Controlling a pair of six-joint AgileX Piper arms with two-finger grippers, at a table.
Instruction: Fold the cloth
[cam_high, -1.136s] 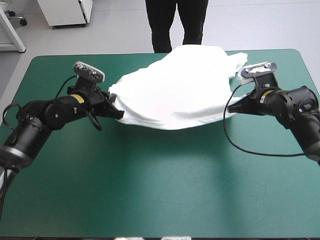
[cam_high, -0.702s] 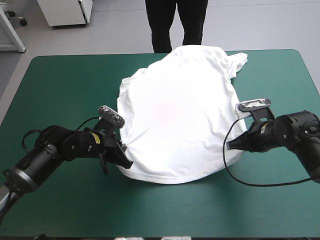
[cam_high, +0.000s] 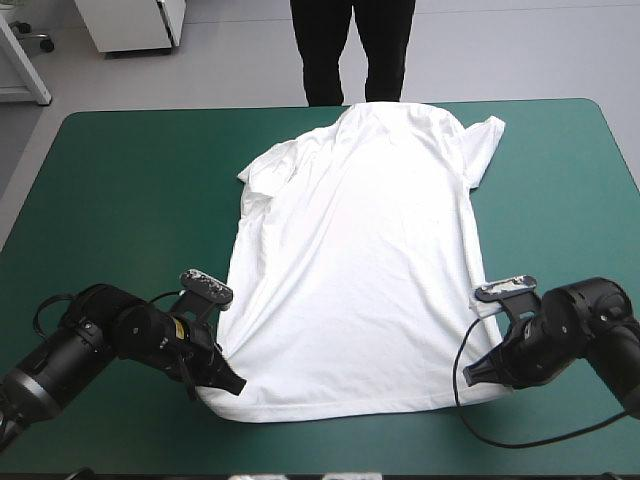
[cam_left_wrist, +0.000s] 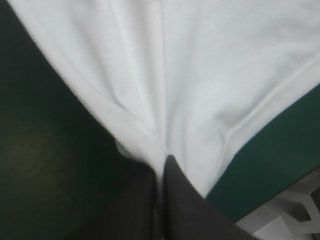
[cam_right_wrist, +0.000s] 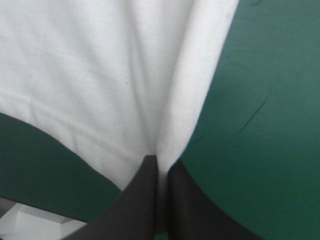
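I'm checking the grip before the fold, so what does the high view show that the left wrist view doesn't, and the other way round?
Only the high view shows the whole T-shirt spread flat, collar toward the far edge of the teal-green cover, with both sleeves in sight and the right gripper at the hem's other corner. Only the left wrist view shows the left gripper up close: all but shut on the cloth, creases fanning out from the pinch, and the stitched hem line. Both show the left gripper holding a hem corner low over the cover.
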